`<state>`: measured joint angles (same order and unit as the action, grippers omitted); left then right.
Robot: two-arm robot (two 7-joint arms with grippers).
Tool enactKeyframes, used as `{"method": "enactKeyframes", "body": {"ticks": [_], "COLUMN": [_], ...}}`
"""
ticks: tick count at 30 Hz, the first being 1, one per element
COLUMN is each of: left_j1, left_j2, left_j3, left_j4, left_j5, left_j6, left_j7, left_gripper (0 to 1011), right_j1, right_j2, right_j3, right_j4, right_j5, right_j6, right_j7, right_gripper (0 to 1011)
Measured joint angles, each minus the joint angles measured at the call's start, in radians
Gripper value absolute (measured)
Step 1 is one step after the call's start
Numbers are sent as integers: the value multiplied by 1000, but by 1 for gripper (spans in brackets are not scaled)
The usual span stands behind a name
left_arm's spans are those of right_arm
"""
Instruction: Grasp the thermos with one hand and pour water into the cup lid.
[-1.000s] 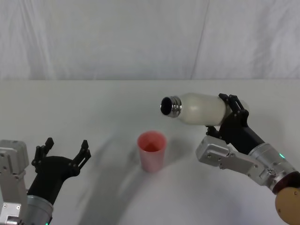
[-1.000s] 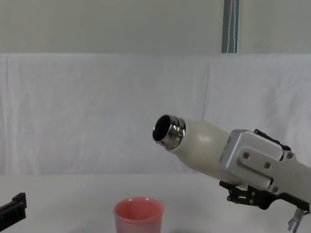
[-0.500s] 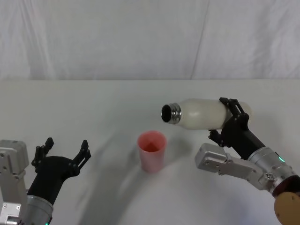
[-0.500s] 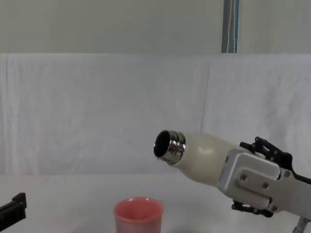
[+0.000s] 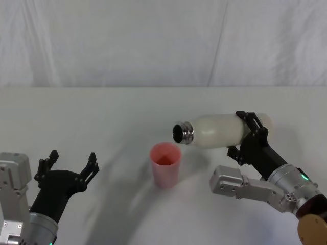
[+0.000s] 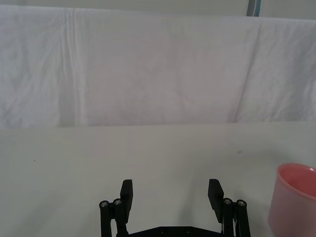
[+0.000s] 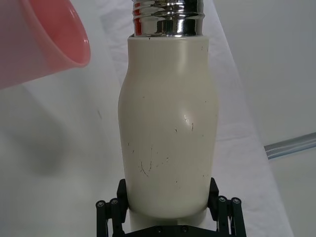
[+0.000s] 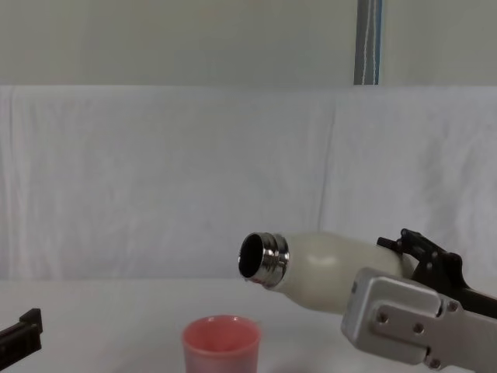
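Note:
The cream-white thermos [image 5: 217, 130] lies almost level in the air, its steel neck [image 5: 183, 133] pointing left, just above and right of the pink cup lid [image 5: 165, 164]. My right gripper [image 5: 251, 133] is shut on the thermos body near its base. From the chest the thermos [image 8: 326, 268] hangs with its open mouth over the right side of the cup lid [image 8: 220, 344]. Seen from the right wrist, the thermos [image 7: 168, 128] sits between the fingers [image 7: 111, 211], with the cup lid [image 7: 37, 42] to the left of the neck. My left gripper [image 5: 69, 168] rests open at the near left, apart from both; its open fingertips [image 6: 127, 190] frame bare table.
A white cloth hangs as a backdrop behind the table. The cup lid [image 6: 294, 200] stands upright at the edge of the left wrist view. A metal pole [image 8: 367, 43] rises behind the backdrop.
My right gripper has lowered the thermos and tipped it further, bringing the neck down and left, closer to the cup lid's rim. The left arm has stayed still.

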<state>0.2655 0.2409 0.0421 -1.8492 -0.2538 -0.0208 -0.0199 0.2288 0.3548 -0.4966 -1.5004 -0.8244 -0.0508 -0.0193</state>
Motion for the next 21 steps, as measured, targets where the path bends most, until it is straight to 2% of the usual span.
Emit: {"method": "enactKeyframes", "body": {"ticks": [21], "left_j1": [0], "left_j2": [0], "left_j3": [0], "left_j4": [0], "left_j5": [0], "left_j6": [0], "left_j7": [0], "left_gripper": [1001], "right_j1": [42], "right_j2": [6], "right_j3": [-38], "right_j4": [40], "right_j5": [-62], "right_j6": [6], "right_j7": [-26], "right_gripper": [950]}}
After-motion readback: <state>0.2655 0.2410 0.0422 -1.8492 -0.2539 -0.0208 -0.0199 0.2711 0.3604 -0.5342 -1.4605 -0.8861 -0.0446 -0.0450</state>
